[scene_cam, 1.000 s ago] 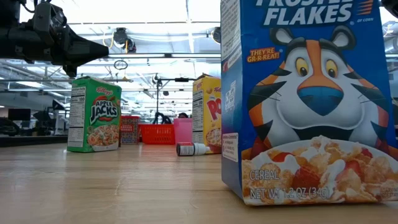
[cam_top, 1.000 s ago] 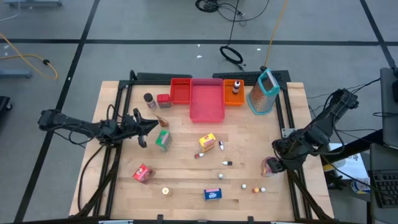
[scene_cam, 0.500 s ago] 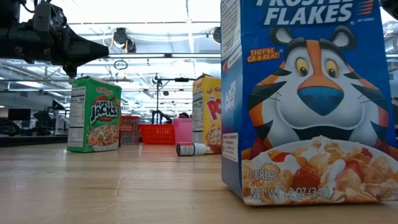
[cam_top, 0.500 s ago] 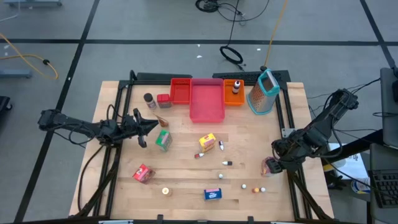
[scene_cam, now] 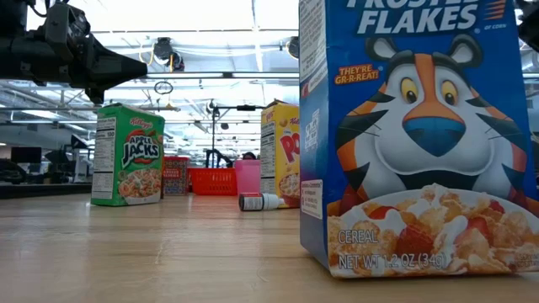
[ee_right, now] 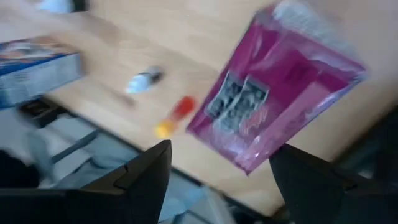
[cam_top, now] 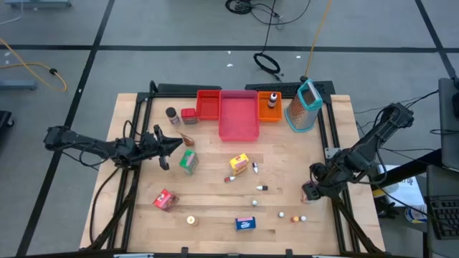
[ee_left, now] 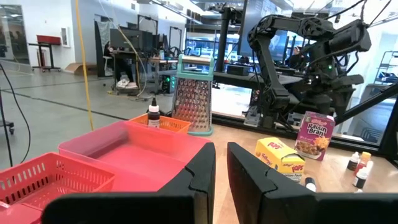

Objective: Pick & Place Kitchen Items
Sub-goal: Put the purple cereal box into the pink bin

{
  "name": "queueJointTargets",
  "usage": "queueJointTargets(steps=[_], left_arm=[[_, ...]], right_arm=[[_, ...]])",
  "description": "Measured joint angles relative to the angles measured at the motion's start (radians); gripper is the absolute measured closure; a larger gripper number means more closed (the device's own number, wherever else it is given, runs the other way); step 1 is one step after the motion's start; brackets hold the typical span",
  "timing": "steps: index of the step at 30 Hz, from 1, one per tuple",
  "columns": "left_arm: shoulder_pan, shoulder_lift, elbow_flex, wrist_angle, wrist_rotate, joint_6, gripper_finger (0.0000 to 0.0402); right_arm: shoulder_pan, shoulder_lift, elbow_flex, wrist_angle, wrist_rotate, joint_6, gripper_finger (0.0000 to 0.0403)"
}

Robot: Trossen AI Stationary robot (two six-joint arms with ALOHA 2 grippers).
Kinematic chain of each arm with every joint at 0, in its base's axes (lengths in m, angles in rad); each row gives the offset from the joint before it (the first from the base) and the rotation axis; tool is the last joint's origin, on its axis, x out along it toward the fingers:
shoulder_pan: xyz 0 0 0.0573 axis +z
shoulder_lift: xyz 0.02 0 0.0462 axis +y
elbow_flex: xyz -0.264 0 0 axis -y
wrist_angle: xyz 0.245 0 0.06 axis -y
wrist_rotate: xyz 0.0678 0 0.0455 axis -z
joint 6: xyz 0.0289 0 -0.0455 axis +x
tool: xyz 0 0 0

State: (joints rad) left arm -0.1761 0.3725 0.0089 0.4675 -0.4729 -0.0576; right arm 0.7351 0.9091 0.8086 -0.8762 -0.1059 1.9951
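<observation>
Right pincer (cam_top: 313, 190) spread wide at the worktop's (cam_top: 215, 201) right edge, hanging just above a purple-pink Raisin Bran box standing upright there, nothing clamped between the fingers. Box off-centre, ahead of the fingers and toward the right-hand one, long axis running slantwise across the line between the two fingers (ee_right: 146, 174), so probably needing a small shift before the drop and a squeeze; far nearer this arm than the other. Left pincer (cam_top: 171, 145) pressed together and empty, parked over the left side near the green box (cam_top: 188, 161).
</observation>
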Motion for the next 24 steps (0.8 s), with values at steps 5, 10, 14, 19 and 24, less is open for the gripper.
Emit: queueJointTargets(steps=[5, 10, 14, 19, 24], left_arm=[[0.0, 0.0, 0.0, 0.0, 0.0, 0.001, 0.0362], [0.0, 0.0, 0.0, -0.002, 0.0, 0.001, 0.0362], [0.0, 0.0, 0.0, -0.008, 0.0, 0.001, 0.0362], [0.0, 0.0, 0.0, -0.008, 0.0, 0.002, 0.0362], [0.0, 0.0, 0.0, -0.008, 0.0, 0.002, 0.0362]], right_arm=[[-0.032, -0.013, -0.029, 0.004, -0.028, -0.007, 0.0137], [-0.055, -0.016, -0.066, 0.019, -0.054, -0.007, 0.0135], [-0.077, -0.016, -0.088, 0.057, -0.055, -0.018, 0.0135], [-0.098, -0.016, -0.113, 0.056, -0.055, -0.019, 0.0135], [-0.108, -0.016, -0.156, 0.058, -0.057, -0.019, 0.0141]])
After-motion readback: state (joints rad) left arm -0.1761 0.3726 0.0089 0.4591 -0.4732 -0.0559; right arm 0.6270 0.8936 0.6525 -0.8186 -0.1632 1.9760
